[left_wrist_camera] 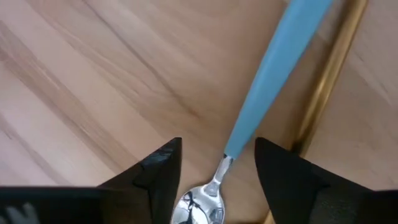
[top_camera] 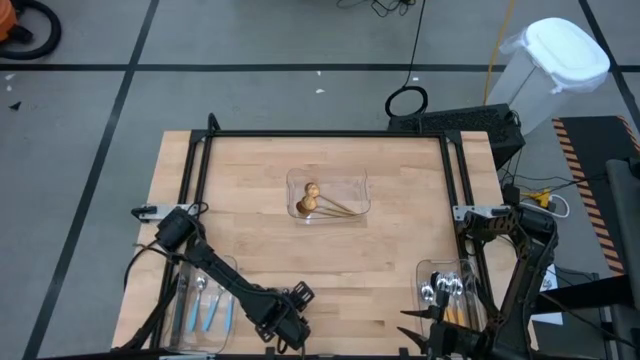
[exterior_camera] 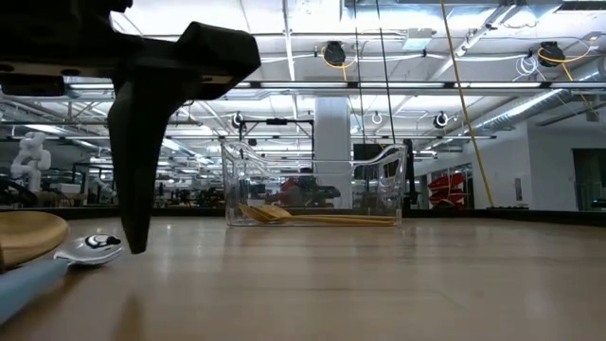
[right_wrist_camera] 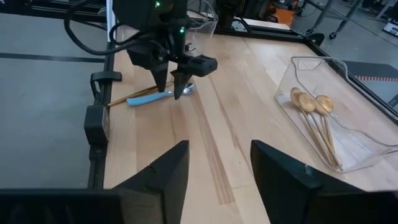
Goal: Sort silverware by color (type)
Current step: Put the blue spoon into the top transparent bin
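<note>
Left gripper [left_wrist_camera: 217, 163]: low at the table's near edge, fingers spread either side of a light-blue-handled spoon with silver bowl [left_wrist_camera: 273, 74], not closed on it. The left wrist view shows a gold bar beside that handle; the right wrist view [right_wrist_camera: 152, 96] shows the spoon flat on the wooden table [top_camera: 400, 270].

Right gripper [right_wrist_camera: 219, 163]: at the near right edge, fingers apart, empty.

All-gold spoons [top_camera: 320, 200]: in the clear plastic tray [top_camera: 357, 182] at mid-table.

Other blue-handled spoons [top_camera: 205, 305]: near left tray, seen from above.
</note>
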Robot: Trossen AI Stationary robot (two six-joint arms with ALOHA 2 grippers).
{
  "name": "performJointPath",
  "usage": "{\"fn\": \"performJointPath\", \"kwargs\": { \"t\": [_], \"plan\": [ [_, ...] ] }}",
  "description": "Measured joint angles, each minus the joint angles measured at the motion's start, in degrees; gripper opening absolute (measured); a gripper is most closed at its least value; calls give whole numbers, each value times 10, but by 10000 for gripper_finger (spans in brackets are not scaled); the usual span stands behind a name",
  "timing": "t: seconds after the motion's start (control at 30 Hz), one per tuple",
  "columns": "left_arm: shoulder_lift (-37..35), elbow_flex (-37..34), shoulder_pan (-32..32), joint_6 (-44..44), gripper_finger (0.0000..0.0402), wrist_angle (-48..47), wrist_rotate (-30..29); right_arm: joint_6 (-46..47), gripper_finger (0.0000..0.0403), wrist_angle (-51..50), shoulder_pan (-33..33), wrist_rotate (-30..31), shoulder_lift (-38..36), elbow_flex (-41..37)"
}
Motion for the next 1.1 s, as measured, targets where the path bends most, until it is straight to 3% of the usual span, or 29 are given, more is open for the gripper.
{"fn": "performJointPath", "kwargs": {
  "t": [0.27, 0.5, 0.73, 1.1],
  "plan": [
    [0, 0, 13, 12, 98, -1, 36, 0, 165, 0, 0, 0, 0, 0],
    [1, -1, 32, 17, 15, -1, 32, 0, 165, 0, 0, 0, 0, 0],
    [4, 18, 39, 32, 10, -41, 4, 4, 165, 1, 0, 2, 0, 0],
    [3, 161, 23, 47, 9, -232, -12, 4, 165, 1, 0, 19, 0, 0]
  ]
}}
